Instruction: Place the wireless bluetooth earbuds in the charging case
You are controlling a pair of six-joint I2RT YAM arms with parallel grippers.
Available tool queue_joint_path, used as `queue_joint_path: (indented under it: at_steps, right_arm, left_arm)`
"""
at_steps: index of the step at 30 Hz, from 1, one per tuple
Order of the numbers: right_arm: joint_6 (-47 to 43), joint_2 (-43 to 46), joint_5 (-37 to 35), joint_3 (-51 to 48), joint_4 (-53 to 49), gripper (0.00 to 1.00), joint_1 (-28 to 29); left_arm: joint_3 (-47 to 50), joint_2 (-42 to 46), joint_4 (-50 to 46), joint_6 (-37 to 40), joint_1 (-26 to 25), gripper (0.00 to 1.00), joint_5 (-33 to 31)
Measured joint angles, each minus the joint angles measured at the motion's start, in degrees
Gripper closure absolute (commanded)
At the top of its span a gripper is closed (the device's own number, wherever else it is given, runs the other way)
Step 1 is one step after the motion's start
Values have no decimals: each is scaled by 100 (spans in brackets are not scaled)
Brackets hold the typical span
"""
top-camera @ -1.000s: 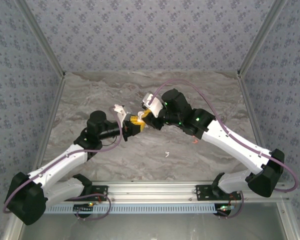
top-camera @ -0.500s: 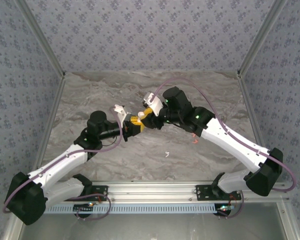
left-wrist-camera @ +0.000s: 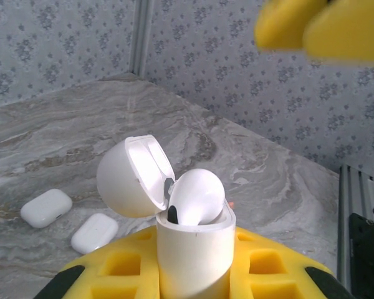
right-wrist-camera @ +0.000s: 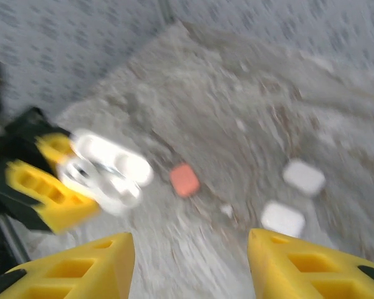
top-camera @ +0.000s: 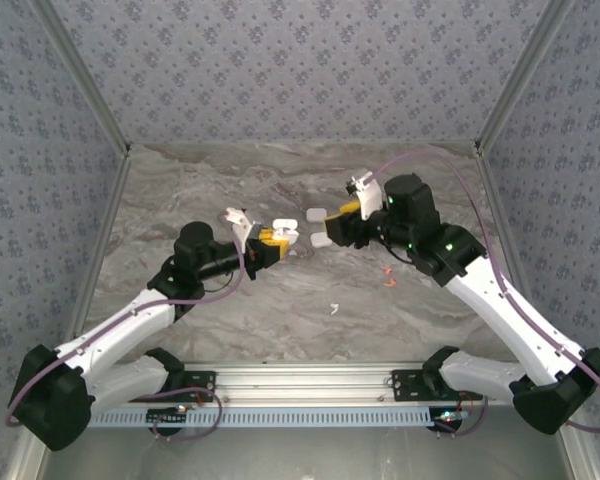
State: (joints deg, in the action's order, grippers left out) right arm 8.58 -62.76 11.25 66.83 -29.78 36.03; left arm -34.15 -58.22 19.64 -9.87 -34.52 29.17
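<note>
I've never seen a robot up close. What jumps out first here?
An open white charging case, a white earbud sitting in its mouth, stands clamped in the left hand at mid-table. The right hand hangs open just to its right, near two closed white cases lying on the marble table.

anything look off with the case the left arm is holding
No: the earbud in the open charging case, clamped in the left fingers, looks seated. Its rounded head bulges well above the rim beside the raised lid, but the lid could probably still shut.
</note>
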Motion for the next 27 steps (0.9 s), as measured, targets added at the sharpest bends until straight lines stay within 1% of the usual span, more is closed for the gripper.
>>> queue_joint_path:
  at_steps: [3, 7, 9, 13, 18, 27]
  right_arm:
    - [487, -66, -326, -599, -326, 47, 13]
    - [1213, -424, -710, -1355, -678, 47, 111]
    - [1523, -651, -813, -1558, -750, 47, 223]
    - [1998, -1213, -898, -1646, -708, 48, 501]
    - [2308, -1858, -898, -1644, -505, 49, 763]
    - [2529, -2518, -835, -1626, -269, 51, 835]
  left_arm:
    - [2, 101, -68, 2, 0, 100, -166]
    - [4, 267, -168, 2, 0, 100, -332]
    - [15, 326, -192, 0, 0, 100, -367]
    - [35, 391, -240, 2, 0, 100, -442]
    - [50, 402, -323, 24, 0, 100, -461]
    - [90, 424, -341, 39, 0, 100, -461]
